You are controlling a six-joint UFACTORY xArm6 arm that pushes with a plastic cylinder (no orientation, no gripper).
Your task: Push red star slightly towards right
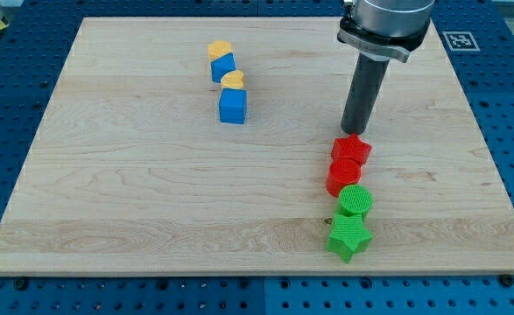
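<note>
The red star (pixel 351 150) lies right of the board's middle. My tip (pixel 352 132) is at the star's top edge, touching or almost touching it. A second red block (pixel 342 178), rounded in shape, touches the star from below. Under it a green round block (pixel 355 200) and a green star (pixel 349 236) continue the column toward the view's bottom.
At the upper left of centre, a yellow block (pixel 221 49) sits against a blue block (pixel 223 67), and a yellow heart-like block (pixel 232 80) against a blue cube (pixel 233 106). The wooden board (pixel 108 192) lies on a blue perforated table.
</note>
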